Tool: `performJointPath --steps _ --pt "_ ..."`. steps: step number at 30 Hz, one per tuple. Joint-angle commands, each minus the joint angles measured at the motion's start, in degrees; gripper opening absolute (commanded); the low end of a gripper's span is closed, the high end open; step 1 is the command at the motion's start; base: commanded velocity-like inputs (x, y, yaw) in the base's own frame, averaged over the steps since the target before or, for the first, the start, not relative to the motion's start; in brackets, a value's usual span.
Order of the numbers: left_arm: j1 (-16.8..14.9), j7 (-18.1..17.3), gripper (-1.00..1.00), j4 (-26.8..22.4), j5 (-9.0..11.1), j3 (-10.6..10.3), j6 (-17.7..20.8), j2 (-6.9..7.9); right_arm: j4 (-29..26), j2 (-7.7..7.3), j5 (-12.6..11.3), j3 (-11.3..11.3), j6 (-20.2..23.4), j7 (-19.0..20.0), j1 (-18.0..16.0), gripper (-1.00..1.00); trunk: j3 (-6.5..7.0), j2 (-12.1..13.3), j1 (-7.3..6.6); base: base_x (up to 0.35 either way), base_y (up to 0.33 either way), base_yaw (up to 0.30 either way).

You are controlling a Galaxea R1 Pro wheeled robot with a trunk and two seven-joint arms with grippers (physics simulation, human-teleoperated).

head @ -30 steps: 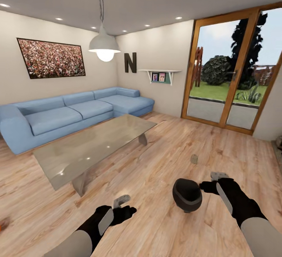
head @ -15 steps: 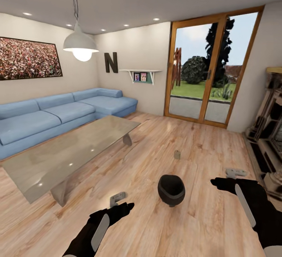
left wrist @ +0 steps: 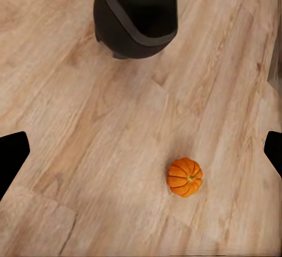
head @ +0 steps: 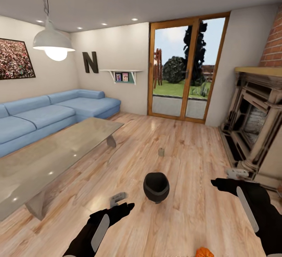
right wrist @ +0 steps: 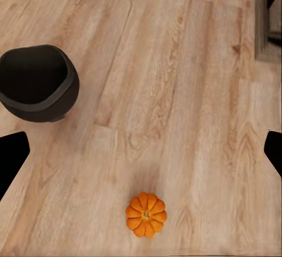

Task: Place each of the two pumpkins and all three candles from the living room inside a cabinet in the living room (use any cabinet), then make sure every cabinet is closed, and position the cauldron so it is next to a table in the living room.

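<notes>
Two empty grippers hang over the wood floor (head: 184,225): the left gripper (head: 117,204) and the right gripper (head: 229,178) both stand spread apart, with the finger tips at the far edges of each wrist view and nothing between them.

The cauldron (head: 156,187) sits upright on the floor between the two grippers, a little ahead of them and touching neither. One pumpkin (head: 204,252) lies behind the right gripper, close to the robot's base; in the left wrist view it is the pumpkin (left wrist: 184,176) nearer the camera than the black pot (left wrist: 136,13). One candle (head: 161,152) stands on the floor well beyond the cauldron. The table (head: 47,159) is off to the left gripper's side, apart from the cauldron by a strip of bare floor. Whether that counts as next to the table is doubtful.

My worry is the pumpkin: it sits so near the base that a careless roll forward or a turn could knock it and send it rolling out of reach. The cauldron's small base also looks tippy, so a sideways brush from either arm might upset it. The candle is small and easy to nudge over on approach.

Readable writing is scarce: a large dark letter "N" (head: 90,62) hangs on the far wall. The small framed pictures on the shelf (head: 120,71) are too small to read.
</notes>
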Motion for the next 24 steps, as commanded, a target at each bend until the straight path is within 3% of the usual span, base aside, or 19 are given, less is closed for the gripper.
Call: performJointPath --steps 1,11,14,24 --pt "0.0 0.0 1.0 0.0 0.0 0.0 0.0 0.0 -0.2 0.01 0.0 0.0 0.0 0.0 0.1 1.0 0.0 0.0 0.0 0.005 -0.043 -0.299" --pt "0.0 0.0 1.0 0.1 0.0 -0.3 0.0 -0.04 -0.5 0.02 0.1 0.0 0.0 0.0 0.3 1.0 0.0 0.0 0.0 0.105 -0.169 -0.299" --pt "0.0 0.1 1.0 0.1 0.0 -1.3 0.0 0.01 -0.5 0.02 0.1 0.0 0.0 0.0 0.3 1.0 0.0 0.0 0.0 0.084 -0.132 -0.299" --pt "-0.1 0.1 1.0 0.1 0.0 -1.8 0.0 0.1 -0.5 -0.03 0.0 -0.2 0.1 0.0 0.3 1.0 0.0 0.0 0.0 0.003 -0.005 -0.299"
